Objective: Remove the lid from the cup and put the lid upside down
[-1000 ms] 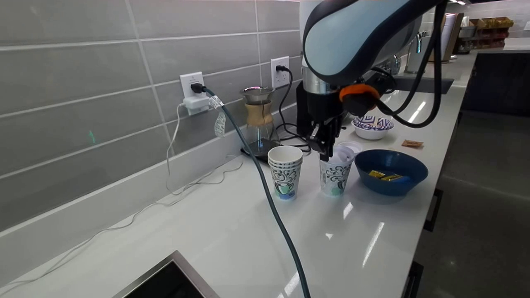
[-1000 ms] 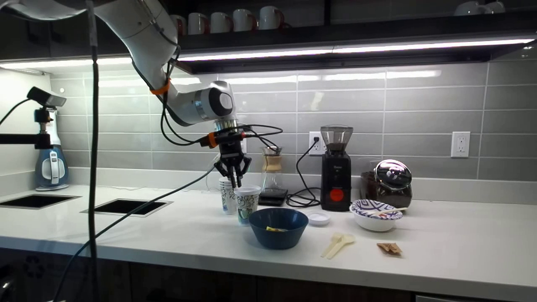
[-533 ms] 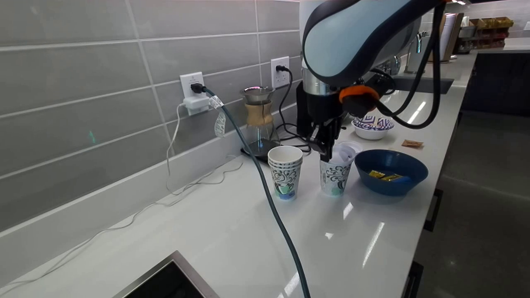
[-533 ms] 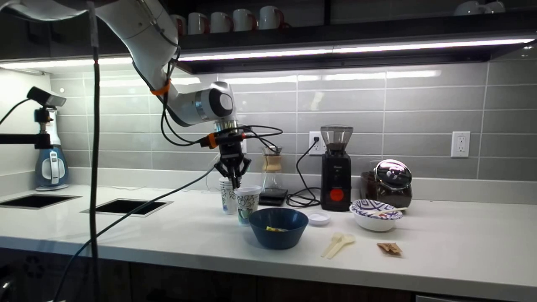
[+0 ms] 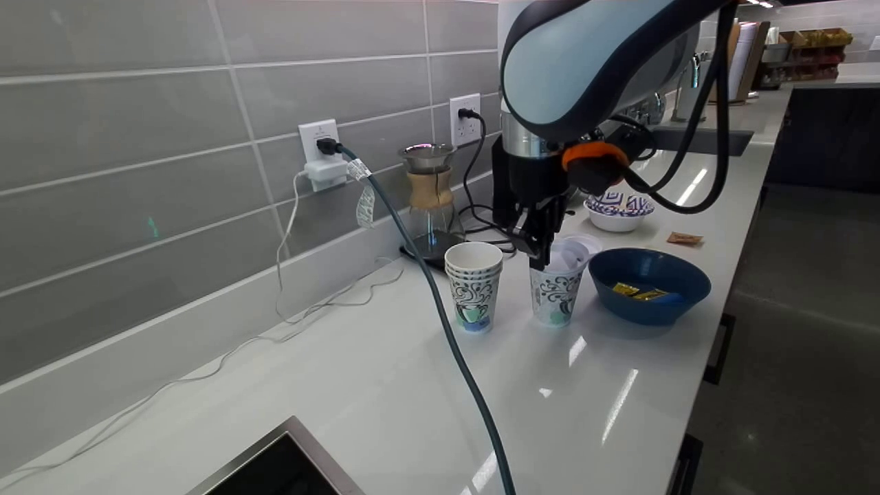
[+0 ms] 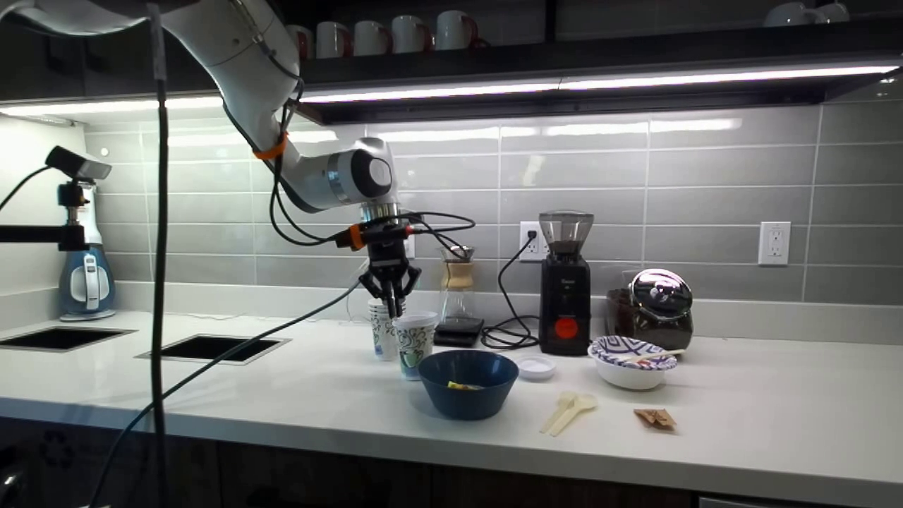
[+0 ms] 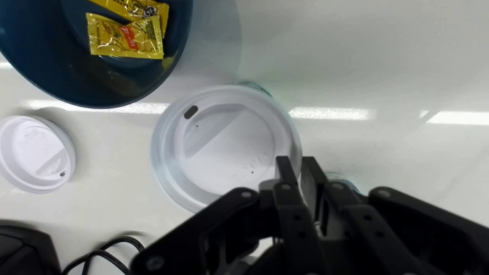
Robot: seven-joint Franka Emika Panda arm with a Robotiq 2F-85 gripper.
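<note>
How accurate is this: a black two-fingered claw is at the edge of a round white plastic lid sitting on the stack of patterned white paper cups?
Not quite: the lid isn't on that stack of cups. An exterior view shows it on the separate patterned paper cup beside the stack. The claw is at the lid's edge.

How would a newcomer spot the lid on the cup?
Find the dark blue bowl on the counter. Beside it stands a patterned paper cup; the white lid caps it. Unlike the loose lid lying nearby, this one has the gripper at its rim.
</note>
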